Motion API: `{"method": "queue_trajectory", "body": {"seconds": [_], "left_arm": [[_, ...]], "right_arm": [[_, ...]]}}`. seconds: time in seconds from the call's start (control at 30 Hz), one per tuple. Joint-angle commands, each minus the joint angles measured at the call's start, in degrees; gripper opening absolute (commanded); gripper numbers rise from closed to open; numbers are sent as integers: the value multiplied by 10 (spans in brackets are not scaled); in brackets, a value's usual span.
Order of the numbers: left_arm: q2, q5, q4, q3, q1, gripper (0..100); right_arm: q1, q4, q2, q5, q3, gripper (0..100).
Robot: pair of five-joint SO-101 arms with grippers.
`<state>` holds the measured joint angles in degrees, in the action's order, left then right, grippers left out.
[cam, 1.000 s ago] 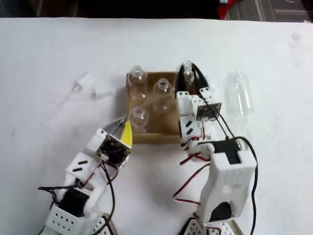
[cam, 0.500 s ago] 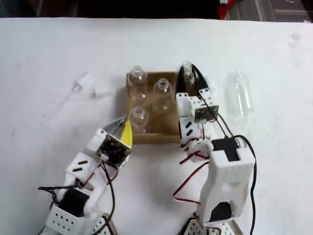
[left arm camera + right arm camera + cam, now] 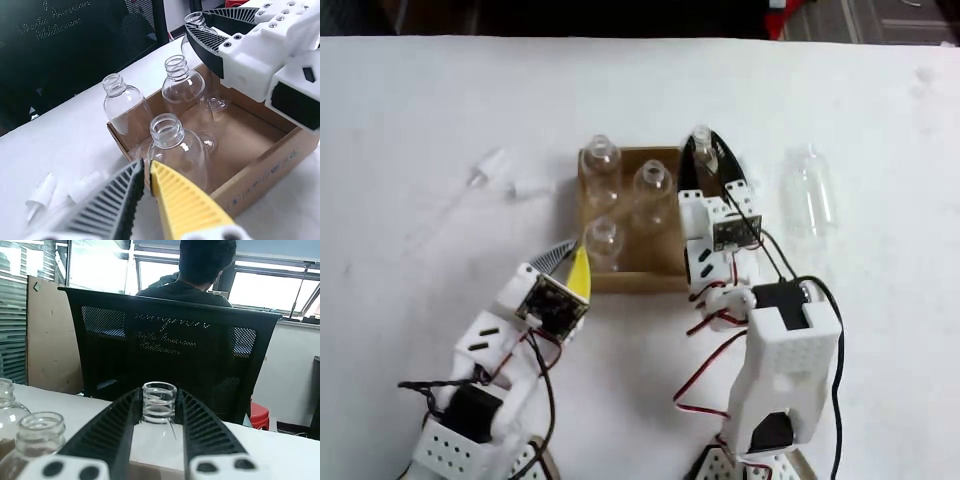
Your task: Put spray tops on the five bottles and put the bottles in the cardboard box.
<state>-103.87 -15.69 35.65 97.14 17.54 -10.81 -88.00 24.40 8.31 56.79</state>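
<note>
Currently: right gripper point(image 3: 708, 150) clamped on neck of fourth bottle point(image 3: 159, 401), held upright at free far corner of cardboard box point(image 3: 638, 277), likely for seating beside three bottles point(image 3: 651, 182); left gripper point(image 3: 575, 255) closed, empty, just outside box. Fifth bottle point(image 3: 807, 190) lies on table; spray tops point(image 3: 505, 172) unfitted, lying apart

Setting: an office-type room. Indicators: a black, mesh-backed office chair point(image 3: 170, 355) stands just behind the white table point(image 3: 420, 100). A row of large framed windows point(image 3: 260, 290) spans the wall behind the chair. A brown board point(image 3: 50, 335) stands upright beside the chair.
</note>
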Motion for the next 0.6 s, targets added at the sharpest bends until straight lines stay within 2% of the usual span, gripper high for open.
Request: {"method": "queue_trajectory", "body": {"seconds": [0.0,0.1,0.57], "left_arm": [[-8,0,-4,-3,7,24],[-8,0,-4,-3,7,24],[-8,0,-4,-3,7,24]], "right_arm": [[-6,19,-4,9,-17,117],[-7,31,-4,9,-17,149],[-19,30,-8,9,-11,148]]}}
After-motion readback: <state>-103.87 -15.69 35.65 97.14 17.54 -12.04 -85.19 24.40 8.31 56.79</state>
